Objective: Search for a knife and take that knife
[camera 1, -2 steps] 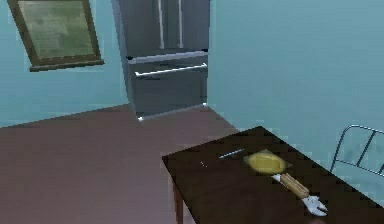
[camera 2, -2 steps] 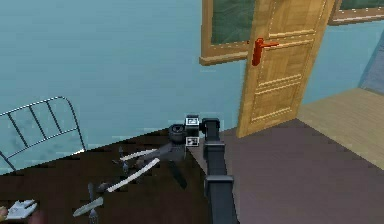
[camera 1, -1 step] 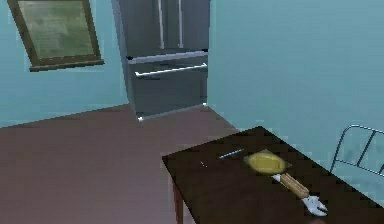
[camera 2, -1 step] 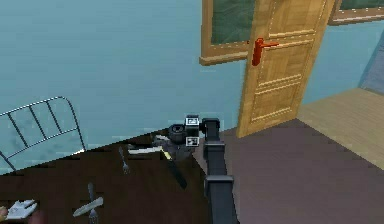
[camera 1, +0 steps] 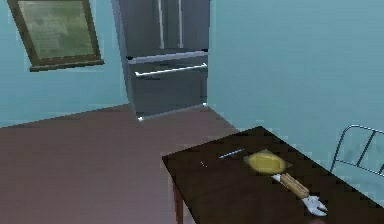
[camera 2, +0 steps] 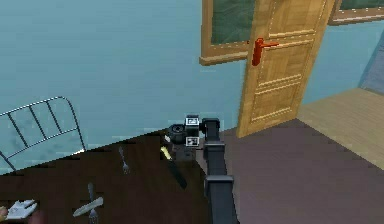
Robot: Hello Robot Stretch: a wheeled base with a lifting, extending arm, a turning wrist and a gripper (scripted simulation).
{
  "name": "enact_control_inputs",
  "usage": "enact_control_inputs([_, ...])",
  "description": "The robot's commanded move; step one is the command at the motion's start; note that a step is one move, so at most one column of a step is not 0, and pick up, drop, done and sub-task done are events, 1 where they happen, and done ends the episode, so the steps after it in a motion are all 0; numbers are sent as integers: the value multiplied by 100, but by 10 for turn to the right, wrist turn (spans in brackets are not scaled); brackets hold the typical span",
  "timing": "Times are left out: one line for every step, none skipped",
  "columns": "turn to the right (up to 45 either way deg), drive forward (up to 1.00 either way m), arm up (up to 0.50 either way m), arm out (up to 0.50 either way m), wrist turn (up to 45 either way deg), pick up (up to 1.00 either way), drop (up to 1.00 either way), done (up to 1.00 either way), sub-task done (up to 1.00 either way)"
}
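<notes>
Teal walls point(camera 1: 290, 60) enclose the room. In the forward view a steel refrigerator point(camera 1: 165, 55) stands at upper centre and a window is at upper left. Brown floor point(camera 1: 80, 160) spreads below. A dark wooden table point(camera 1: 215, 185) sits at lower right, a wire chair point(camera 1: 362, 150) beside it. In the arm side view a wooden door point(camera 2: 285, 80) with a red handle point(camera 2: 262, 48) stands at upper right.

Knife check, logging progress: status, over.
Gripper at dark table, hold cannot tell. Slim dark utensil near it on tabletop, maybe the knife. Nothing seen blocking.

Teal wall point(camera 1: 290, 60), grey fridge point(camera 1: 165, 50), dark brown table point(camera 1: 215, 190), honey-wood door point(camera 2: 290, 80) (its handle point(camera 2: 263, 47) red).
</notes>
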Motion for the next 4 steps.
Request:
enact_control_inputs([0, 0, -30, 0, 0, 0, 0, 0, 0])
enact_control_inputs([0, 0, 0, 0, 0, 100, 0, 0, 0])
enact_control_inputs([0, 0, 10, 0, 0, 0, 0, 0, 0])
enact_control_inputs([0, 0, 0, 0, 0, 0, 0, 100, 0])
